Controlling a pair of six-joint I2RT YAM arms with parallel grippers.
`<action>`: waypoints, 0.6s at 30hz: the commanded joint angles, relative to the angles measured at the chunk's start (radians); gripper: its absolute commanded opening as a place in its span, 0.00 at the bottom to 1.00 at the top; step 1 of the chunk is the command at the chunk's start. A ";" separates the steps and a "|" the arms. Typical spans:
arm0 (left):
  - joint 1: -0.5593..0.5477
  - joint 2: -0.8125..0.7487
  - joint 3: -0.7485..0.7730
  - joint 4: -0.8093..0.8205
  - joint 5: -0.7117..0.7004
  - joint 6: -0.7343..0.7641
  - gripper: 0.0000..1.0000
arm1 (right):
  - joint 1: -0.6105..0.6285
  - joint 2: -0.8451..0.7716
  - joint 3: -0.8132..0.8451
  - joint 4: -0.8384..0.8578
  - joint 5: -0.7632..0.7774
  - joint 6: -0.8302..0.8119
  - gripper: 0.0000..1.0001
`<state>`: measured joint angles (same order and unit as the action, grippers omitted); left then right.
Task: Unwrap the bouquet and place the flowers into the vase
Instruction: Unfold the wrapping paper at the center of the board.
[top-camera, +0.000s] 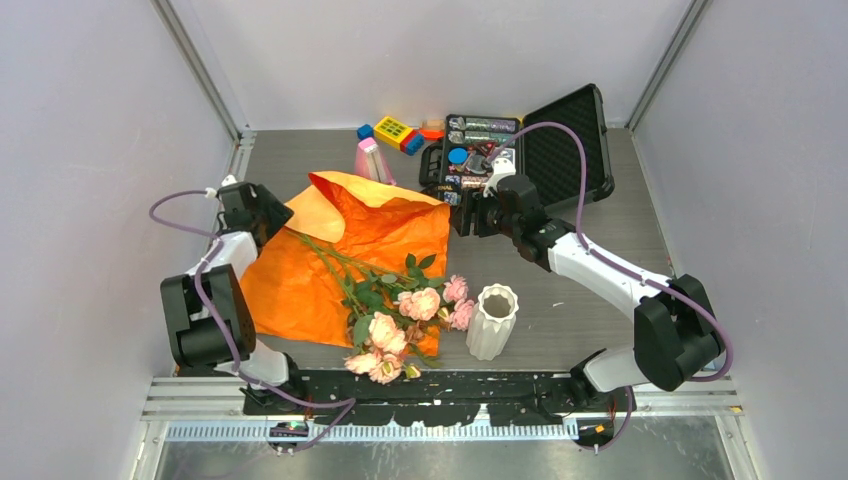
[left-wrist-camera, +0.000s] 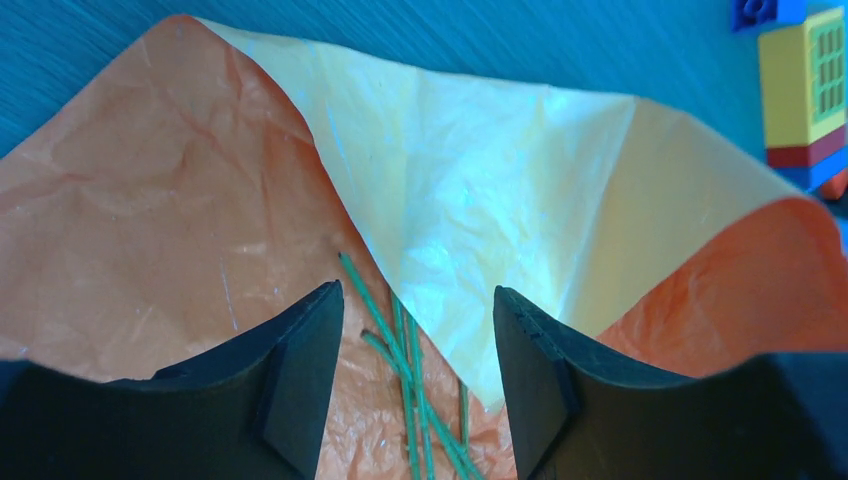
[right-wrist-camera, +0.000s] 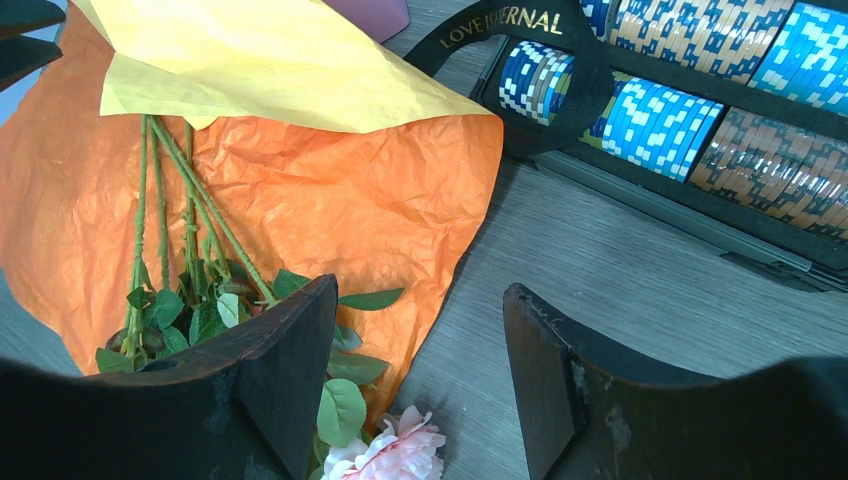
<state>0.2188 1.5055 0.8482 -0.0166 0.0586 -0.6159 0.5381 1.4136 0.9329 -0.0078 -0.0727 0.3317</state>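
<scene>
Flowers (top-camera: 400, 310) lay loose on an opened sheet of crinkled orange paper (top-camera: 300, 285) at the near left of the grey, wood-grained tabletop (top-camera: 590, 230). Their thin green stems (left-wrist-camera: 412, 395) pointed toward the far left. The soft pink and peach rose heads were bunched at the near edge, some spilling off the sheet. The paper's far corner was folded over, showing a smoother pale yellow underside.

Just right of the blooms, apart from them, the white vase (top-camera: 493, 322) stood upright, with ribbed, fluted sides and a wavy rim.

The left jaws hovered over the folded corner. Their blunt black fingers (left-wrist-camera: 300, 370) were parted by a moderate gap, with the stem ends seen through it, and they gripped nothing. The right jaws were likewise apart and held nothing, near the paper's right edge.

Beyond them sat an open black case (top-camera: 565, 140) with rows of striped round chips (right-wrist-camera: 650, 120). A black ribbon (right-wrist-camera: 520, 40) with gold lettering was draped over it.
</scene>
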 joint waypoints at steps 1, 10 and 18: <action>0.069 0.056 -0.004 0.136 0.086 -0.121 0.57 | -0.003 -0.041 0.010 0.049 -0.002 -0.001 0.67; 0.128 0.162 0.012 0.207 0.118 -0.188 0.55 | -0.003 -0.043 0.024 0.029 0.009 -0.017 0.67; 0.128 0.250 0.074 0.220 0.145 -0.179 0.56 | -0.003 -0.042 0.029 0.023 0.012 -0.023 0.67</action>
<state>0.3424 1.7157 0.8646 0.1406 0.1761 -0.7872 0.5381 1.4136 0.9329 -0.0090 -0.0719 0.3229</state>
